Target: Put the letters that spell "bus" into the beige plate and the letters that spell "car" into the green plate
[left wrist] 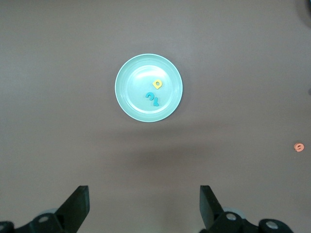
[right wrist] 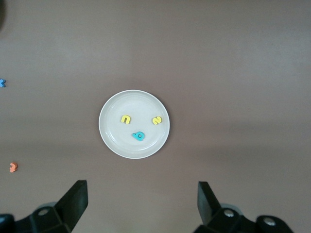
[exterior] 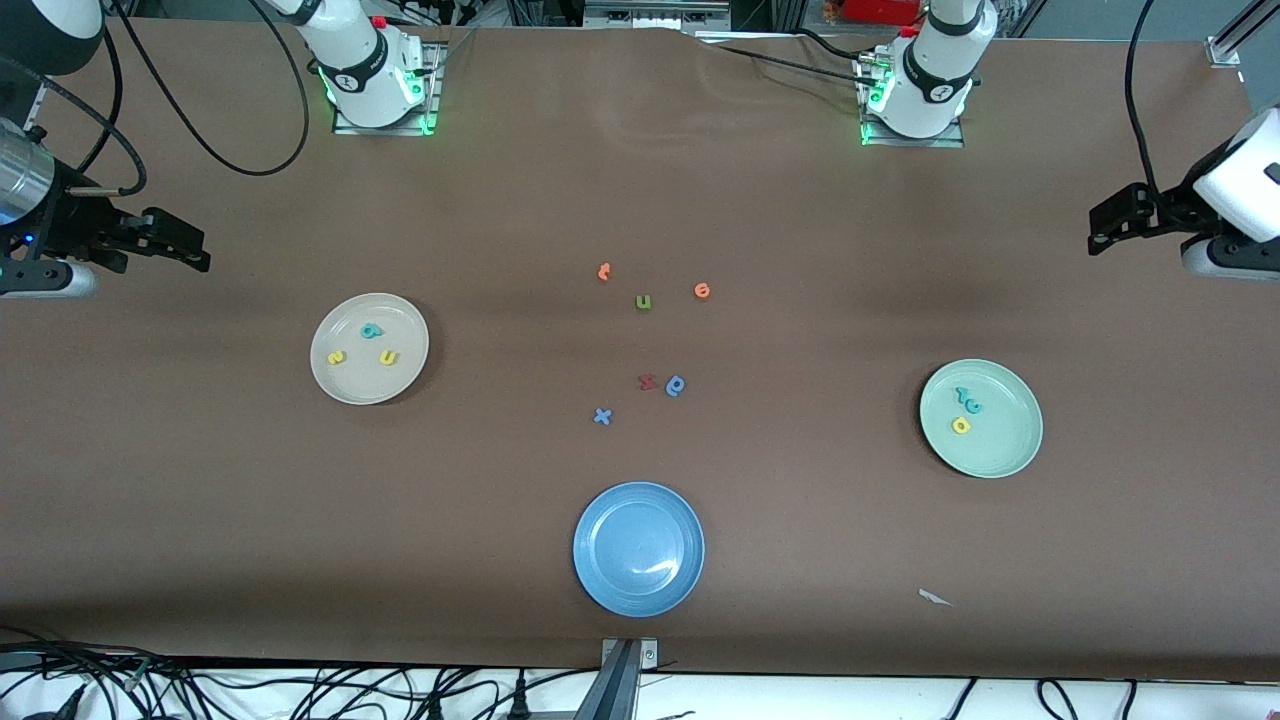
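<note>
The beige plate (exterior: 369,348) is carrying teal b, yellow s and yellow u; the green plate (exterior: 981,418) is carrying teal c, teal r and yellow a. Left end effector (left wrist: 144,206) and right end effector (right wrist: 143,204) are hanging spread, empty, over the desk (exterior: 200,480).

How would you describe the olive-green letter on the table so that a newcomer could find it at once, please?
Start at the blue plate, the one nearest the front camera, and look farther up the brown table to the loose cluster of small foam letters. The olive-green u lies bare on the table between two orange letters. It is the only green letter, and unlike the yellow u it sits in no plate.
</note>
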Controlling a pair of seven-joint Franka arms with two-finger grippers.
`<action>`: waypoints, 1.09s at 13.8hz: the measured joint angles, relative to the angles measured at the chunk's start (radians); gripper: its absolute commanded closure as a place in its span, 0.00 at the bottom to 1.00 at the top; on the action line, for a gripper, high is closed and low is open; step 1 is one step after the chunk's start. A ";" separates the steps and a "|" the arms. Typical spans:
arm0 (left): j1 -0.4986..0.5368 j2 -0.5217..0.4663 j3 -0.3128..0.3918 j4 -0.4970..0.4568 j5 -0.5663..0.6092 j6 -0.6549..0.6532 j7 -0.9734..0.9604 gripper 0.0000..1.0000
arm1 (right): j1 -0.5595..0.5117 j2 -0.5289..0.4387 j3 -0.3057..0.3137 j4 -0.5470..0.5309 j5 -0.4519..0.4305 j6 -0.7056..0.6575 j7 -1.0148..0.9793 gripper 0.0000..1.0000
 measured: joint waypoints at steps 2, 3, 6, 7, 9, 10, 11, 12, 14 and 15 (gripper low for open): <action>0.001 -0.006 0.006 -0.016 0.000 0.000 0.011 0.00 | 0.000 0.000 0.000 0.000 0.000 0.000 0.000 0.00; 0.001 -0.005 0.009 -0.021 0.000 0.000 0.022 0.00 | 0.000 0.000 0.000 0.000 0.000 0.000 0.000 0.00; 0.002 -0.003 0.011 -0.025 0.000 0.001 0.035 0.00 | 0.000 0.000 0.000 0.000 0.000 0.000 0.000 0.00; 0.002 -0.003 0.011 -0.025 -0.001 0.001 0.035 0.00 | 0.000 0.000 0.000 0.000 0.000 0.000 0.000 0.00; 0.001 -0.004 0.007 -0.025 -0.003 0.000 0.035 0.00 | 0.000 0.000 0.000 0.000 0.000 0.000 0.000 0.00; 0.000 -0.004 0.005 -0.025 -0.003 -0.001 0.035 0.00 | 0.000 0.000 0.000 0.000 0.000 0.000 0.000 0.00; -0.002 -0.004 0.003 -0.025 -0.003 -0.001 0.035 0.00 | 0.000 0.000 0.000 0.000 0.000 0.000 0.000 0.00; -0.003 -0.004 0.001 -0.025 -0.003 -0.002 0.035 0.00 | 0.000 0.000 0.000 0.000 0.000 0.000 0.000 0.00; -0.005 -0.005 -0.005 -0.025 -0.004 -0.005 0.035 0.00 | 0.000 0.000 0.000 0.000 0.000 0.000 0.000 0.00; -0.006 -0.006 -0.007 -0.025 -0.004 -0.008 0.035 0.00 | 0.000 0.000 0.000 0.000 0.000 0.000 0.000 0.00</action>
